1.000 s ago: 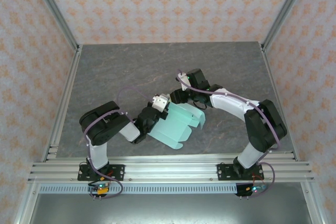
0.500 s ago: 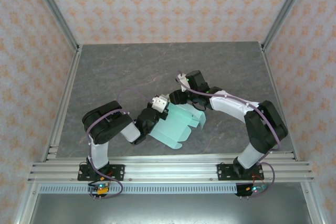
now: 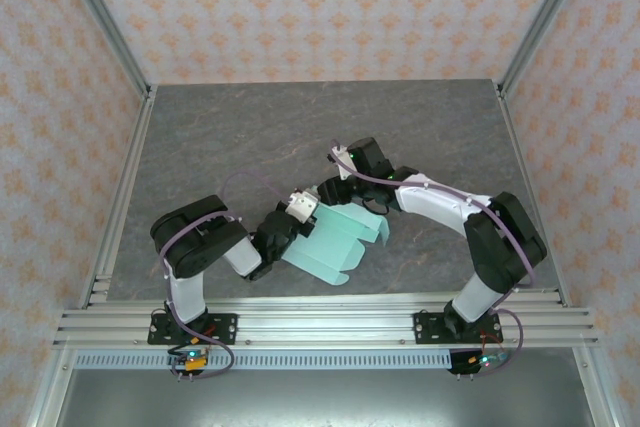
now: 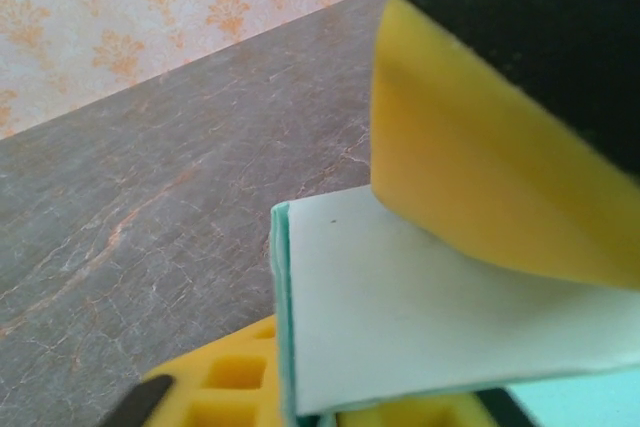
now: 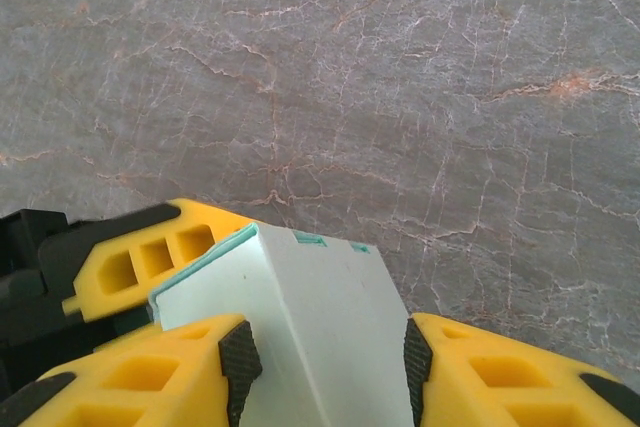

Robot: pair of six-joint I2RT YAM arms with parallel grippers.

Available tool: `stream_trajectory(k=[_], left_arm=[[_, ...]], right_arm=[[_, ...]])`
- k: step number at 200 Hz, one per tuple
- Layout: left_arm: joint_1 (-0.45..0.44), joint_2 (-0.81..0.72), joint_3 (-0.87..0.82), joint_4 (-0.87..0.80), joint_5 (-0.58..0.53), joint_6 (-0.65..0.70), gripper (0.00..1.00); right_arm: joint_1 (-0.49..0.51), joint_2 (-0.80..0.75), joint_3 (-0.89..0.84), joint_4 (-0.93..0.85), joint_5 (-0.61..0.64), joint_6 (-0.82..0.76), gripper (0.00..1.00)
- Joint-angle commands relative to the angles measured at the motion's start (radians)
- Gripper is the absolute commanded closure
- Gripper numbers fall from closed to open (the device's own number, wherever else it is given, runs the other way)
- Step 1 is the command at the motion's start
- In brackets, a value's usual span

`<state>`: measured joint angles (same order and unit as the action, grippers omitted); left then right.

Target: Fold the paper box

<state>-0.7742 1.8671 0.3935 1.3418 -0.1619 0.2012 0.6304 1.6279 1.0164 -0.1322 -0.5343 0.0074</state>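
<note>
The paper box is pale mint card, partly folded, lying on the table between the two arms. My left gripper is shut on its left edge; in the left wrist view the card is pinched between the yellow fingers. My right gripper is part open around the far end of the box. In the right wrist view a folded wall of the box lies between the open fingers. The left gripper's yellow finger shows just behind that wall.
The grey marbled table stretches free behind and to both sides of the box. Aluminium rails run along the near edge, and frame posts with patterned walls close in the left, right and back.
Both grippers and the box have shifted slightly to the left and toward the near edge. The left jaws have tightened a little on the card.
</note>
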Motion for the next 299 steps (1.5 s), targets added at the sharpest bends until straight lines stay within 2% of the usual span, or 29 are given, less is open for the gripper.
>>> stream_trajectory(k=[1,51,88,120,174,199,234,262,299], left_arm=[[-0.012,-0.017,0.012,-0.021,0.020,0.042,0.98],[-0.011,0.001,0.059,-0.027,-0.039,-0.010,1.00],[-0.011,0.062,0.071,-0.023,-0.047,-0.082,1.00],[-0.011,0.063,0.070,-0.024,-0.030,-0.083,0.85],[-0.011,0.075,0.068,-0.022,0.000,-0.095,0.80],[-0.007,0.082,0.080,-0.021,-0.011,-0.102,0.84],[-0.003,0.111,0.107,-0.021,-0.003,-0.123,1.00],[0.012,0.103,0.085,-0.022,-0.059,-0.170,1.00],[0.062,0.076,0.046,-0.021,-0.076,-0.221,1.00]], right_arm=[[0.017,0.040,-0.001,-0.102,-0.013,-0.002,0.53],[0.030,0.046,-0.022,-0.069,-0.032,0.031,0.53],[0.034,0.049,-0.041,-0.089,0.040,0.006,0.53],[0.035,0.061,-0.045,-0.091,0.068,0.011,0.54],[0.034,0.077,-0.003,-0.126,0.092,0.034,0.59],[0.034,0.085,0.017,-0.151,0.070,0.059,0.59],[0.034,0.073,0.013,-0.128,0.028,0.087,0.59],[0.013,-0.002,-0.005,-0.112,0.033,0.049,0.56],[-0.047,-0.201,-0.142,0.116,-0.070,-0.056,0.47]])
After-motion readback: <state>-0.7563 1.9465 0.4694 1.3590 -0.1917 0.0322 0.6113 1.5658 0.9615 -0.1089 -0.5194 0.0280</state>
